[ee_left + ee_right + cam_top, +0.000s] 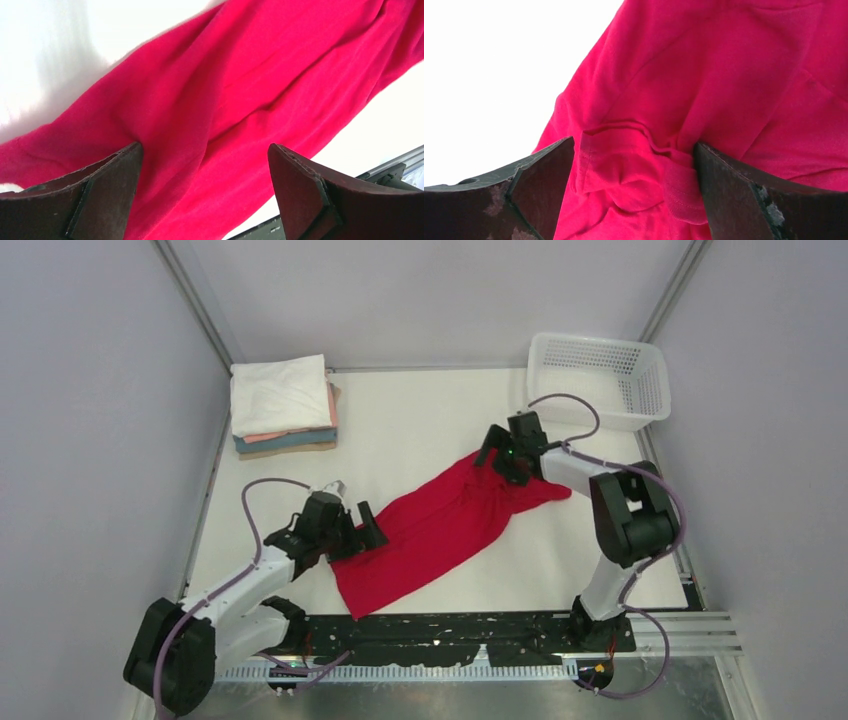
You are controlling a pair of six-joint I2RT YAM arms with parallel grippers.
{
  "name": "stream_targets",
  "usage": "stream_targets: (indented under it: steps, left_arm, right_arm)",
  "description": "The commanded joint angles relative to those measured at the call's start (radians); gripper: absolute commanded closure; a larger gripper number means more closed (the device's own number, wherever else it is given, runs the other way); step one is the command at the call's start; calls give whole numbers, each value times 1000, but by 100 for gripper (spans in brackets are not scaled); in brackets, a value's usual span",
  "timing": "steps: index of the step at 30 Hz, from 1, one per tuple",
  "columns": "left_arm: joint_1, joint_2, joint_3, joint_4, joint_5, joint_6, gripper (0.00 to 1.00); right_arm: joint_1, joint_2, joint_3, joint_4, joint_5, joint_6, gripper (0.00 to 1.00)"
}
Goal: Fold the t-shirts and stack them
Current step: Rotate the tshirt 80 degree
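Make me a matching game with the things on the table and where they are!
Things:
1. red t-shirt
2. stack of folded shirts
3. basket
4. left arm's fingers

Places or states:
a. far right corner
b. wide open over red cloth
c. far left corner
d. lying crumpled in the middle of the table

Pairs: 1-d, 2-c, 3-a, 4-b

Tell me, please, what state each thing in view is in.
Red t-shirt: unfolded, rumpled, lying diagonally on the table.
Stack of t-shirts: folded, piled, white one on top.
Mesh basket: upright at the far right.
Left gripper: open over the shirt's near end.
Right gripper: open over the shirt's far end.
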Motion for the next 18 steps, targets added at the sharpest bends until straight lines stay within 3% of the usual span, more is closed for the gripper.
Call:
stream_targets:
  steps: [1, 7, 10, 13, 18]
  left_arm:
    - [-5, -97, -38, -233, -54, -52, 2]
    - [-16, -167, -164, -12, -36, -174, 2]
    - [-58, -139, -171, 76, -49, -204, 2]
    - [-146, -34, -169, 200, -61, -232, 2]
    - [-311, 152, -73, 181, -134, -287, 5]
  right_arm:
    - [42, 223, 237, -84, -9, -36, 5]
    - [47, 507, 732, -276, -2, -176, 5]
    - [42, 652, 962, -355, -69, -211, 5]
    - [38, 757, 1141, -452, -137, -183, 5]
    - [32, 834, 1320, -477, -149, -140, 5]
